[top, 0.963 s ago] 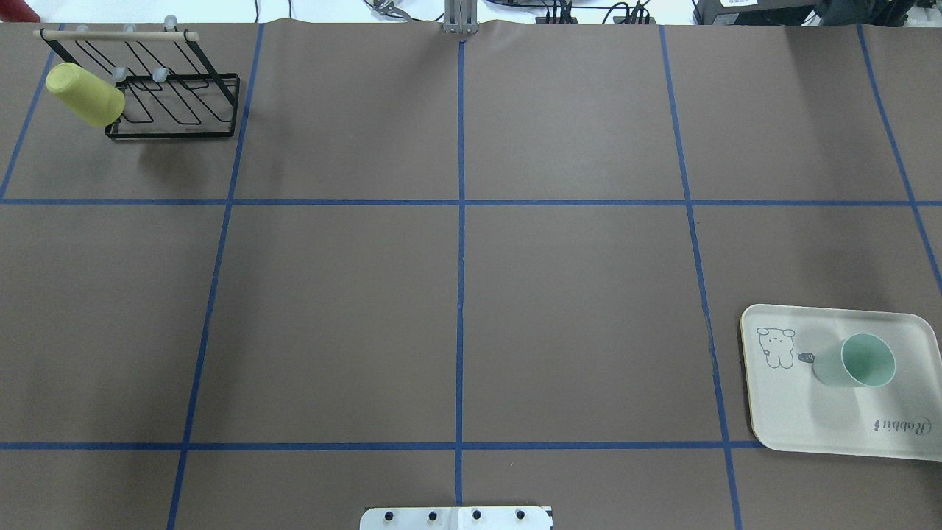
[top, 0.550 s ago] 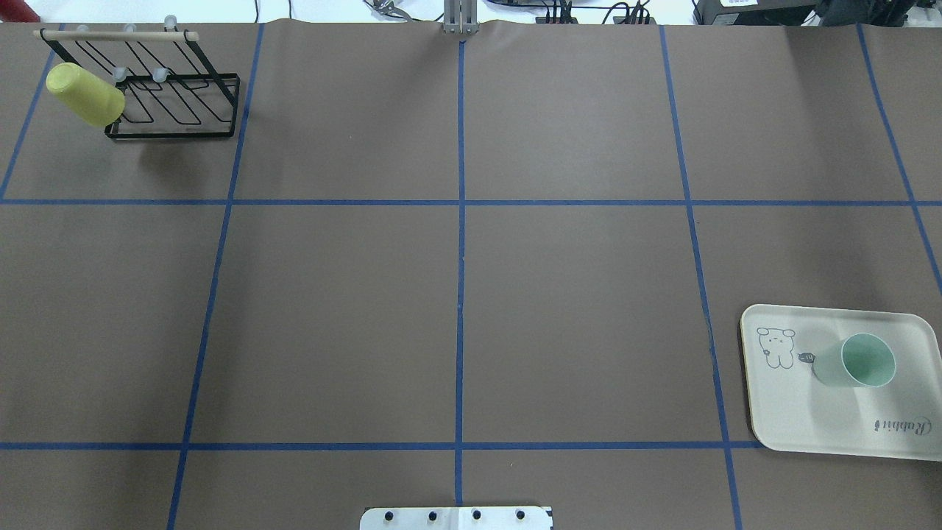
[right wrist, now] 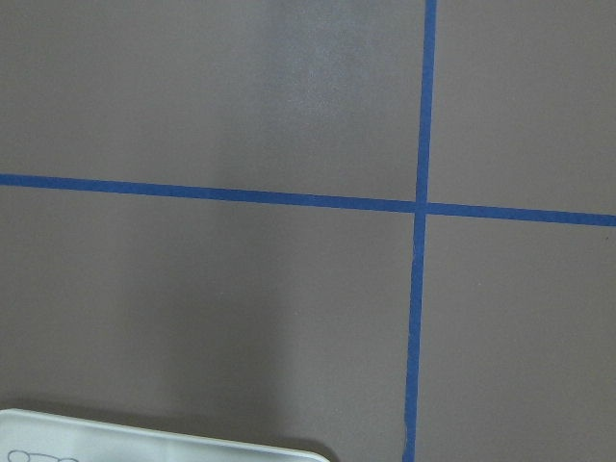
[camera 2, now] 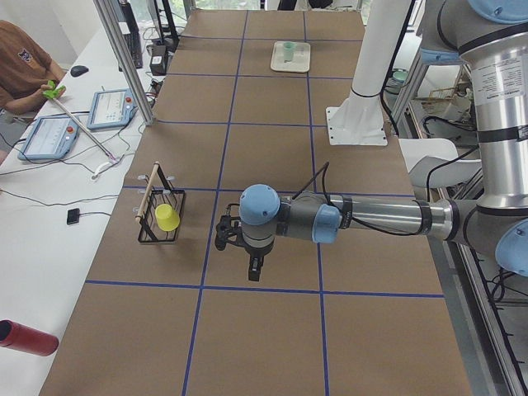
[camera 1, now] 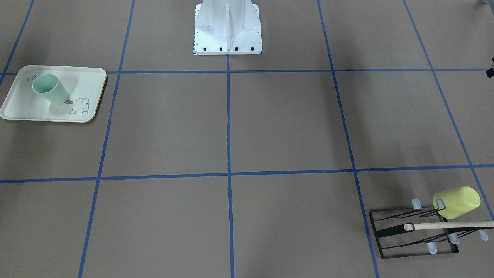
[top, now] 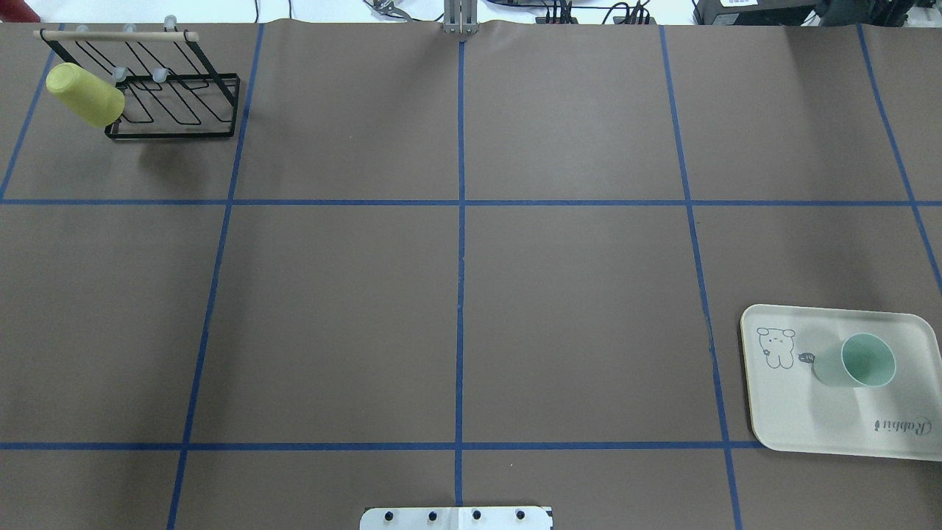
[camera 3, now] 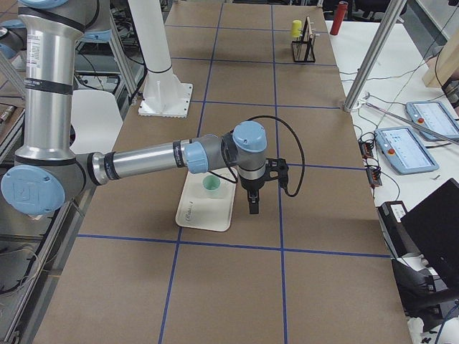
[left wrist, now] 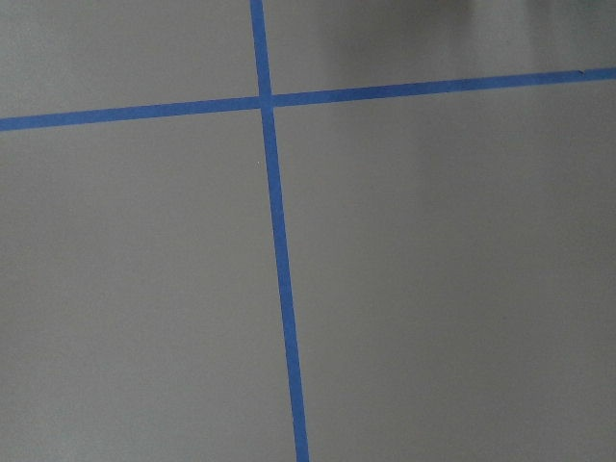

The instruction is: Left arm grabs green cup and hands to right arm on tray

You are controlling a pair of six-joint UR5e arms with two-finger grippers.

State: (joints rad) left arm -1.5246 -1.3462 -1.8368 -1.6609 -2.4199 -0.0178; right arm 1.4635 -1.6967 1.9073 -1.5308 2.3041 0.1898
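1. Front-facing: the green cup stands mouth up on the tray, beside its rabbit drawing.
2. Overhead: a yellow cup hangs on the black wire rack, well apart from the tray.
3. Exterior left: the left gripper points down; I cannot tell whether its fingers are apart or together.
4. Exterior right: the right gripper hangs just beside the tray; again, I cannot tell.

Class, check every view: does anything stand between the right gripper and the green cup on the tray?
Nothing visible does. The green cup stands upright on the tray; the right gripper hangs beside the tray, over the table.
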